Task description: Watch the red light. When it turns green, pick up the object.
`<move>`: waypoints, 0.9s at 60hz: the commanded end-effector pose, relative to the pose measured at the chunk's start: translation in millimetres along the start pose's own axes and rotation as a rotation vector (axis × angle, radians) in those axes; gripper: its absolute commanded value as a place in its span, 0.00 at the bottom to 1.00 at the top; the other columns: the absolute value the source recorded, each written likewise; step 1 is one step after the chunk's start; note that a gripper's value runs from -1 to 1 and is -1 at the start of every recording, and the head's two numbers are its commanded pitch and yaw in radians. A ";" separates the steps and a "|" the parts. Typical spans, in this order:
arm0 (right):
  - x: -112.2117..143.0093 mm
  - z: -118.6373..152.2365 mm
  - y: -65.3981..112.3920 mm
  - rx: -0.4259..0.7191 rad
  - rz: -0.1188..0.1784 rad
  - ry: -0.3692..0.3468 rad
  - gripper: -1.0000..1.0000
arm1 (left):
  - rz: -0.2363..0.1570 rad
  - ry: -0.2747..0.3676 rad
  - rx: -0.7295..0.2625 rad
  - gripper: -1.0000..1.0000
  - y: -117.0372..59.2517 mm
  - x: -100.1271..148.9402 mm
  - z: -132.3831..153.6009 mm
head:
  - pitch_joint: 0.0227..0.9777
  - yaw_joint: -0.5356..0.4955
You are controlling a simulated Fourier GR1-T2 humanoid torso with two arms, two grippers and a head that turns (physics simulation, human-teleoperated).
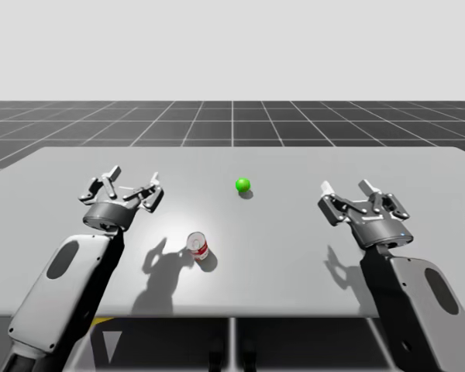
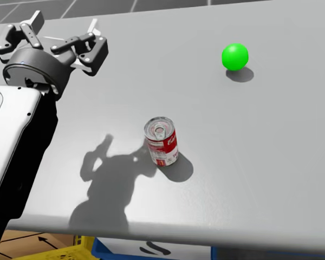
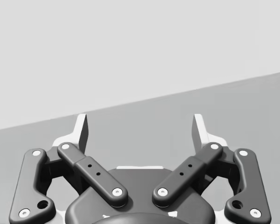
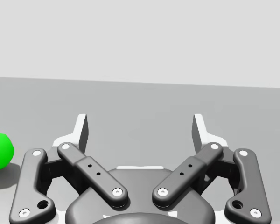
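Left claw [image 3: 140, 130] spread | red can [image 2: 161, 142] upright, top closed | ball [image 2: 235, 56] green

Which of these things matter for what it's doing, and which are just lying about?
For the job: the green light ball; the red and white can to pick up; left arm and right arm, jaws open.
Just there: the grey table; blue and yellow boxes below its front edge.

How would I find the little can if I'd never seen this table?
Look at the big grey table. Near its front edge, left of the middle and close to my left end effector, stands a small can. It is a red and white cylinder with a shiny top, unlike the round green ball farther back.
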 end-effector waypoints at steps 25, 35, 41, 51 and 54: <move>-4.9 -0.9 2.2 -0.002 0.003 0.012 0.00 | 0.152 0.027 -0.370 0.00 -6.7 28.8 68.0 | 0.88 0.70; -5.0 -0.9 2.4 -0.003 0.001 0.013 0.00 | 0.087 0.053 -0.468 0.00 -0.1 18.1 93.9 | 0.88 0.70; -5.4 -1.0 2.5 -0.004 0.001 0.014 0.00 | 0.071 0.095 -0.527 0.00 3.4 6.9 109.4 | 0.88 0.70; -4.5 -1.1 1.9 -0.006 -0.002 0.010 0.00 | 0.059 0.163 -0.601 0.00 3.8 -13.3 127.3 | 0.87 0.70; -4.3 -1.0 1.8 -0.007 -0.002 0.009 0.00 | 0.058 0.179 -0.618 0.00 1.5 -19.4 130.3 | 0.87 0.70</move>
